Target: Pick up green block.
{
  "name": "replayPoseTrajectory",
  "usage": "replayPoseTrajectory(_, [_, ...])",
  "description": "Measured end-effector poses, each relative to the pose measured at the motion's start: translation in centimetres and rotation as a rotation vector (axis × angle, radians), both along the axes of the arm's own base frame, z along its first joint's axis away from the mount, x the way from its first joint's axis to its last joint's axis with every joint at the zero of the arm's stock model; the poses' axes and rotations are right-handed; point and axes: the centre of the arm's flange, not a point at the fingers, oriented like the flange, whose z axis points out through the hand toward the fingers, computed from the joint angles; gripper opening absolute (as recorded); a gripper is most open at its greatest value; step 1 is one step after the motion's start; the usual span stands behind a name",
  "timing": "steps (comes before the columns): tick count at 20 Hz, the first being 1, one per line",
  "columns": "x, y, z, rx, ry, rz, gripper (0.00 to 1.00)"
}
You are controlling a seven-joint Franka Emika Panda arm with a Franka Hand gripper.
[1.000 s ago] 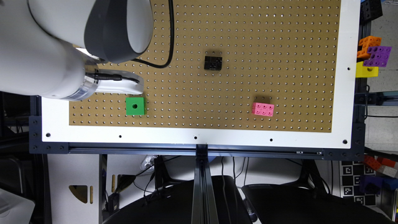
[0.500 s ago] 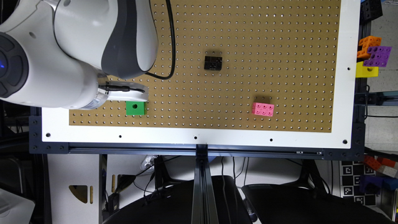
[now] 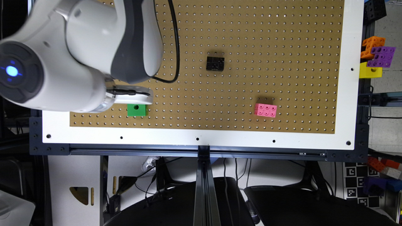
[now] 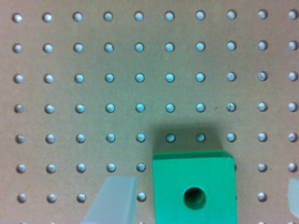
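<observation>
The green block (image 3: 137, 110) is sitting on the brown pegboard (image 3: 251, 37) near its lower edge in the exterior view, toward the exterior view's left, just inside the white frame (image 3: 220, 139); its face with the round dark hole is pointing up at the camera. The white Panda arm (image 3: 78, 56) is reaching over that corner, and the gripper (image 3: 133, 97) is hovering directly above the block, covering its upper part in the exterior view.

In the wrist view the gripper (image 4: 205, 198) is standing open: one translucent fingertip (image 4: 114, 200) is showing just beside one side of the green block (image 4: 194, 186), with a narrow strip of board between them, and a sliver of the other fingertip (image 4: 294, 193) is showing well clear of the opposite side; the block is lying between the two but closer to the first, so it is not centred in the opening.

This is looking like the approach step, with the grasp not yet made. The next move is calling for a small sideways correction to centre the block, then a straight descent until the fingers are flanking its sides, then closing and lifting; without the correction, the near finger risks landing on the block's top edge.

The black block (image 3: 215, 63) and the pink studded block (image 3: 265, 110) are sitting well apart from this spot.
</observation>
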Motion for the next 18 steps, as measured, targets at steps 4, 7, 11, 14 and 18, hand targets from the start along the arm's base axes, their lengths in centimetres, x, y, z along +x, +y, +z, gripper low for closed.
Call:
replayPoseTrajectory(4, [0.7, -0.2, -0.4, 0.001, -0.002, 0.000, 1.00])
replayPoseTrajectory(7, [0.6, -0.1, -2.1, 0.005, 0.008, 0.000, 1.00])
replayPoseTrajectory(11, [0.7, -0.2, -3.0, 0.007, 0.013, 0.000, 1.00])
replayPoseTrajectory(14, [0.7, -0.2, -4.6, 0.010, 0.019, 0.000, 1.00])
replayPoseTrajectory(18, [0.9, -0.2, -5.7, 0.010, 0.016, 0.000, 1.00])
